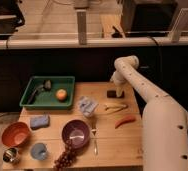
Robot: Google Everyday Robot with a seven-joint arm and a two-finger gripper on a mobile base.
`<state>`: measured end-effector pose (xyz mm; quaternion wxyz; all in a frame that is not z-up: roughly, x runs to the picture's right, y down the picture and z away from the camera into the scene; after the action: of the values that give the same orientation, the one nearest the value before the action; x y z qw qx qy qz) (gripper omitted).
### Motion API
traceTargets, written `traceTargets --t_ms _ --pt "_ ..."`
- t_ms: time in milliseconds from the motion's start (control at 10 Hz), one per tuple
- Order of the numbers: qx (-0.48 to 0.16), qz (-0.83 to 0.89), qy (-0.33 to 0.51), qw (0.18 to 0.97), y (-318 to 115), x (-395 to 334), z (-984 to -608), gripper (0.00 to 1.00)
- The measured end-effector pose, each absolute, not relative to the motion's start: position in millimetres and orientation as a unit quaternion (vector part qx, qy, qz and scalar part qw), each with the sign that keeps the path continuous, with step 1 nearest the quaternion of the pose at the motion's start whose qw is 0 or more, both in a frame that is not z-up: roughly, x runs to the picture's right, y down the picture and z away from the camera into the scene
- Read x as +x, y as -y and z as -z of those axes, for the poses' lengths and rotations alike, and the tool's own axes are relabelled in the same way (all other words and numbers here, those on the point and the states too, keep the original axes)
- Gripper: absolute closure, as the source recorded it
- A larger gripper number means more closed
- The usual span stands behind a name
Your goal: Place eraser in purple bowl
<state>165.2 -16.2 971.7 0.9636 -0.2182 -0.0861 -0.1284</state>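
Observation:
The eraser [112,93] is a small black flat block on the wooden table [107,145] near its far right edge. My gripper [119,90] hangs at the end of the white arm, right at the eraser's right side, several centimetres above it. The purple bowl [76,133] stands near the table's front middle, well to the left of and nearer than the gripper, with a paler shiny inside.
A green tray [48,93] with an orange fruit stands at the far left. A blue pad [39,121], orange bowl [15,133], small blue cup [39,150], metal cup [9,155], grapes [64,157], fork [94,140], crumpled cloth [87,105], red chili [125,121] and a yellowish item [116,107] lie around.

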Motion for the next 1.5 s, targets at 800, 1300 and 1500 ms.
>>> traceTargets --t_ms 800,1300,1500 --pt "-0.238 0.115 0.087 0.961 4.3 183.4 -984.3 0.20" --pt "-0.258 0.101 0.097 0.956 -4.7 189.7 -999.3 0.20" --pt "-0.261 0.100 0.100 0.955 -6.5 189.1 -1002.1 0.33"
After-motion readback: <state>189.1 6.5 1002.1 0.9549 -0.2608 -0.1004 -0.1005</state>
